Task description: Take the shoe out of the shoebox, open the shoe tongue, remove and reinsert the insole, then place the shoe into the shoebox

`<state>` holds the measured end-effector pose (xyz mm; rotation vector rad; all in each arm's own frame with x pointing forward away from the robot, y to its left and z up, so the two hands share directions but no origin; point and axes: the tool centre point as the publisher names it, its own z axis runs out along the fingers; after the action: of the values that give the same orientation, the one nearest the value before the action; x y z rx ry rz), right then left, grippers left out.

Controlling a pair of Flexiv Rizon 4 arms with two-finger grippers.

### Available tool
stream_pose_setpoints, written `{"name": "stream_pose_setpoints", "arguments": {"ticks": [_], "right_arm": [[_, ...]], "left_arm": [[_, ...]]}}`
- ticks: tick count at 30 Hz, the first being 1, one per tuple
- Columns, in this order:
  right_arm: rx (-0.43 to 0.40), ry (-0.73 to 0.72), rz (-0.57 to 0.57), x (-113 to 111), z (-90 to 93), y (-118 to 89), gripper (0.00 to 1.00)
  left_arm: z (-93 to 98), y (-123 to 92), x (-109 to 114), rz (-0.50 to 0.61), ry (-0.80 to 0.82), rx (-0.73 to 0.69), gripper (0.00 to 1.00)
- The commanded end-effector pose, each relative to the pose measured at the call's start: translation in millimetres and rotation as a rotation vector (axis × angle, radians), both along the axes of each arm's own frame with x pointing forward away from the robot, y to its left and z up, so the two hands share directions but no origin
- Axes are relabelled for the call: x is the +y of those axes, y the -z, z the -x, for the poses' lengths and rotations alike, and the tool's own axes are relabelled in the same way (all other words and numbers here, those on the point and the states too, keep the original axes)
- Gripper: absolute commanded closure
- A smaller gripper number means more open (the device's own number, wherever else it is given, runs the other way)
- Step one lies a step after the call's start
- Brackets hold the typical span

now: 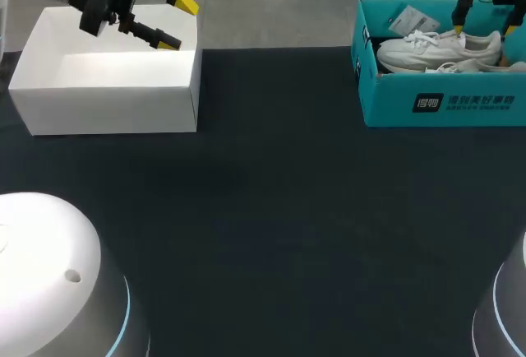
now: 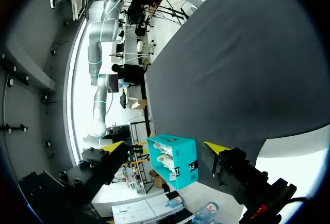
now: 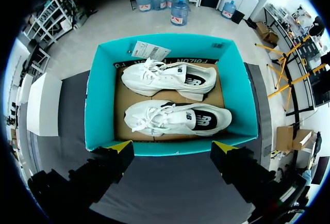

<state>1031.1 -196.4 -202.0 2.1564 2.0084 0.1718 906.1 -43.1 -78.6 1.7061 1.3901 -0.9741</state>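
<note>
The right gripper (image 3: pixel 172 145), fingers spread and empty, hangs above two white lace-up sneakers (image 3: pixel 178 118) lying side by side inside an open teal cardboard shoebox (image 3: pixel 98 105) at the black bench's (image 1: pixel 271 209) far right corner. The left gripper (image 1: pixel 178 22), also spread, hovers over an open white box (image 1: pixel 107 102) at the far left corner.

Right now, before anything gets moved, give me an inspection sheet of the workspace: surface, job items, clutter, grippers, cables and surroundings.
Surface: dark table, with a box at each far corner.
Job's things: teal shoebox at far right, open; near white sneaker and far white sneaker side by side inside.
Clutter: open white box at far left; paper tag in the shoebox.
Grippers: left gripper open above the white box; right gripper open above the shoebox; neither holds anything.
Cables: black ones beyond the table's edge and on the left gripper.
Surroundings: nothing seen reaching over the table.
</note>
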Motion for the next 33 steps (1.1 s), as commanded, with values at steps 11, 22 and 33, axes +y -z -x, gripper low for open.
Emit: {"name": "stream_pose_setpoints", "arguments": {"ticks": [11,22,33], "right_arm": [[-0.002,0.0,-0.001,-0.2,0.9,0.2,0.0],[-0.002,0.0,-0.001,-0.2,0.9,0.2,0.0],[-0.002,0.0,-0.001,-0.2,0.9,0.2,0.0]], "left_arm": [[-11.9,-16.0,-5.9,-0.106,-0.745,0.813,0.0],[-11.9,-16.0,-5.9,-0.106,-0.745,0.813,0.0],[-25.3,-9.6,-6.1,-0.111,-1.333,0.958,0.0]]}}
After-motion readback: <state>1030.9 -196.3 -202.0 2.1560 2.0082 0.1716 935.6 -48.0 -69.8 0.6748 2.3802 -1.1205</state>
